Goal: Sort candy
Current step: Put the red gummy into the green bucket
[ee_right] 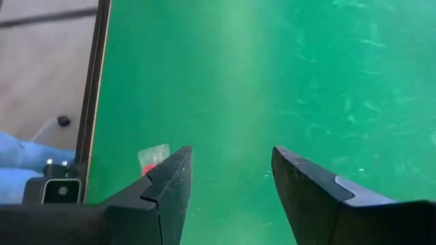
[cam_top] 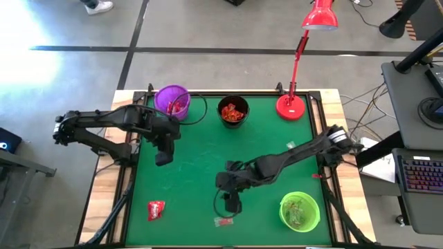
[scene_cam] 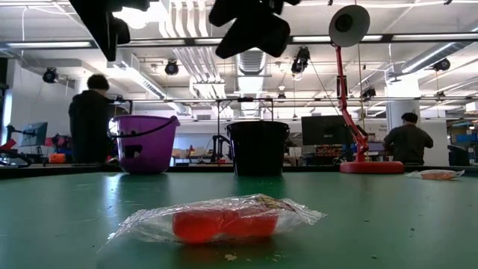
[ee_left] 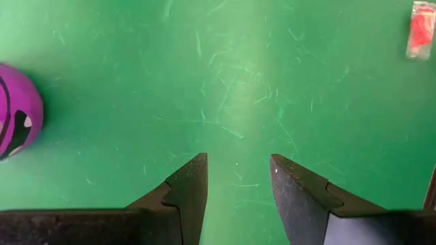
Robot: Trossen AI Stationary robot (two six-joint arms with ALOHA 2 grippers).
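Hovering above the green felt-covered table (cam_top: pixel 194 173), the right gripper (cam_top: pixel 232 203) stands with its two dark fingers spread apart and nothing between them, as the right wrist view confirms. The small sweet in clear cellophane with a red centre (cam_top: pixel 223 221) lies on the felt near the front edge, just beside that gripper on the side toward the front edge; in the right wrist view it shows partly hidden behind one finger (ee_right: pixel 163 197) rather than centred in the gap, so the coming move would seem to call for a short shift toward the front edge before descent. Its long axis appears to run roughly parallel to the table's front edge, the twisted wrapper ends pointing left and right. A second sweet in an opaque red wrapper (cam_top: pixel 156 209) rests well apart, toward the front left corner. The left gripper (cam_top: pixel 164 156), likewise parted and empty, waits over bare felt near the purple plastic bucket (cam_top: pixel 172 100); it is the farther arm from the cellophane sweet. The black cup holding red sweets (cam_top: pixel 233 111) and the green bowl (cam_top: pixel 300 211) stand at the back and at the front right.
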